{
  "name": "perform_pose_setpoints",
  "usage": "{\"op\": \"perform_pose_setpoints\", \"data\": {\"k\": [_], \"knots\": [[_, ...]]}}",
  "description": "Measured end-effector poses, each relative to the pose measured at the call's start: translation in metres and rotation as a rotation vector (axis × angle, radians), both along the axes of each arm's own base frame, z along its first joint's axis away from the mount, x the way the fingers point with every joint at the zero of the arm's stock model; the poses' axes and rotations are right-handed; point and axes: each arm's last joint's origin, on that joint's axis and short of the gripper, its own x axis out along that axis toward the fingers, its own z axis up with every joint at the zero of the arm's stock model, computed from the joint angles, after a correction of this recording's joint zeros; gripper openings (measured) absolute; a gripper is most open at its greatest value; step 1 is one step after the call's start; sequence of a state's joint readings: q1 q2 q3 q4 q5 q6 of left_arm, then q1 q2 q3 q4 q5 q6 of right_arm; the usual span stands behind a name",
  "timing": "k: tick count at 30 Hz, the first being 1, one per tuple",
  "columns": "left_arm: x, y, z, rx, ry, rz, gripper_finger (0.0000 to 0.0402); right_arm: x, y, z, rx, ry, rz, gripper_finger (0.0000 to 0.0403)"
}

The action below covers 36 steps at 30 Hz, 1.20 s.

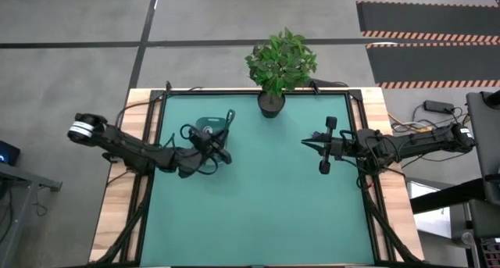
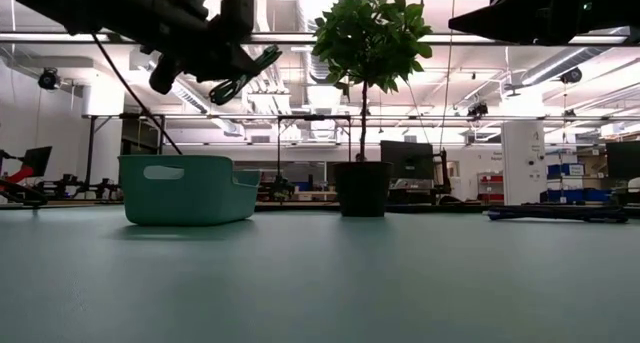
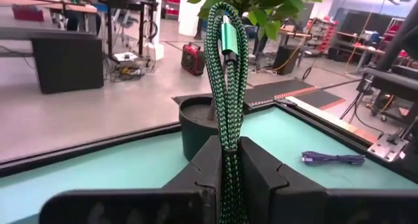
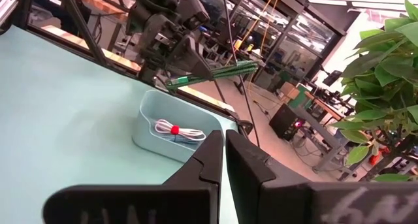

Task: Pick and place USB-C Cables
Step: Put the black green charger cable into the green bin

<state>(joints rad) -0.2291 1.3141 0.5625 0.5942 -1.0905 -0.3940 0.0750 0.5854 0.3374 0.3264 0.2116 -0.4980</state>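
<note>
My left gripper [image 3: 225, 162] is shut on a green braided USB-C cable [image 3: 225, 61] and hovers above the pale teal bin [image 2: 185, 188], which stands on the table left of the potted plant. In the high view this gripper [image 1: 219, 141] is at the bin's right side. A white cable with a red tie [image 4: 175, 129] lies inside the bin. A dark blue-purple cable [image 3: 333, 159] lies flat on the mat toward the table's right side. My right gripper [image 4: 225, 160] is shut and empty, raised over the table's right half [image 1: 308, 143]. My left gripper pinches the green cable's folded bundle [image 3: 228, 165] between its two fingers, several strands side by side. The looped end with a green metal plug [image 3: 227, 34] sticks out past the fingertips. The cable [image 2: 250, 73] is lifted clear, above the bin.
The potted plant [image 1: 275, 65] stands at the table's far edge, with its black pot [image 2: 362, 188] just right of the bin. Wooden strips and black rails [image 1: 367, 135] border the green mat. Open mat lies across the near half [image 1: 258, 213].
</note>
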Motion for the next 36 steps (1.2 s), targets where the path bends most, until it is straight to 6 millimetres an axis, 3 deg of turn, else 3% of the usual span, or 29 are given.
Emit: {"op": "perform_pose_setpoints", "data": {"k": [11,28,36], "knots": [[-0.009,0.002,0.017,-0.061,0.034,-0.007,0.0017,0.0,0.0,0.0,0.0,0.001,0.0,0.0011],[-0.033,0.015,0.024,-0.451,0.25,0.066,0.0017,0.0,0.0,0.0,0.0,0.0,0.0,0.0011],[-0.027,0.021,0.03,-0.568,0.319,0.041,0.0017,0.0,0.0,0.0,0.007,0.0,0.0,0.0011]]}}
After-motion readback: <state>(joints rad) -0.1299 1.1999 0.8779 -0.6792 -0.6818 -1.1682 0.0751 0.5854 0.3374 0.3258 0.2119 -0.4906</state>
